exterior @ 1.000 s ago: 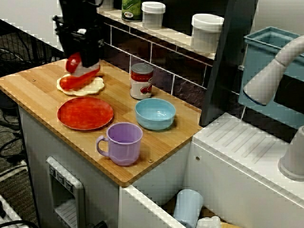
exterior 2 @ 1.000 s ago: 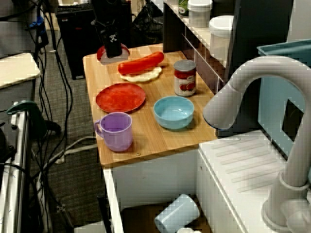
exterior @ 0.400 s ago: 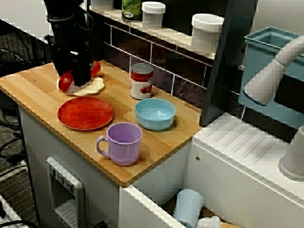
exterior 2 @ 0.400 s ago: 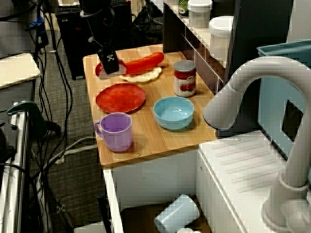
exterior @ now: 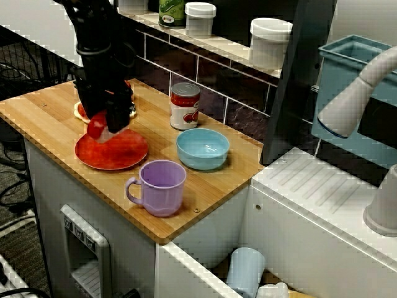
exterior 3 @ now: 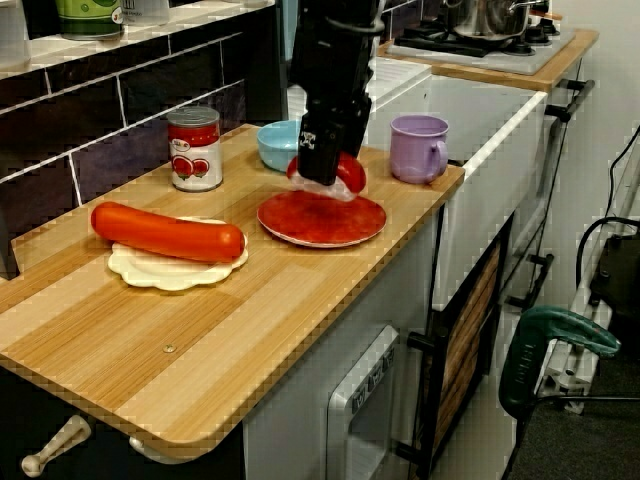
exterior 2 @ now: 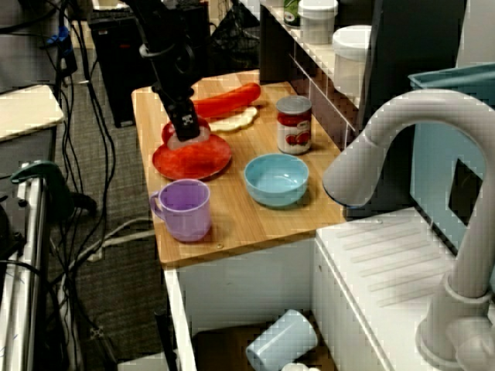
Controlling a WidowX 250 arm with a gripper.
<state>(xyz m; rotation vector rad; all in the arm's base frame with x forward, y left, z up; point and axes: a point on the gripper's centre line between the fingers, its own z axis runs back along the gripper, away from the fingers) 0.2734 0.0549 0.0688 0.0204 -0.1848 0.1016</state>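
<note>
My gripper [exterior: 104, 127] [exterior 2: 186, 133] [exterior 3: 322, 176] is shut on a red round piece [exterior: 95, 128] [exterior 3: 346, 172] with a pale underside. It holds the piece low over a red plate [exterior: 121, 152] [exterior 2: 203, 161] [exterior 3: 325, 222]; I cannot tell whether piece and plate touch. Behind the plate a long red sausage [exterior 2: 230, 98] [exterior 3: 165, 231] lies on a flat white scalloped base [exterior 2: 232, 121] [exterior 3: 170, 269]. In the front view the arm hides most of the sausage.
On the wooden counter [exterior: 43, 118] stand a red-labelled can [exterior: 185, 105] [exterior 3: 194, 148], a light blue bowl [exterior: 202, 149] [exterior 2: 276, 178] and a purple mug [exterior: 160, 186] [exterior 3: 418, 148]. Jars line the shelf [exterior: 229, 46] behind. A white sink unit with faucet [exterior 2: 379, 147] is on the right.
The gripper has carried the red piece from beside the sausage at the counter's back left down to just above the red plate. Nothing else has moved.
</note>
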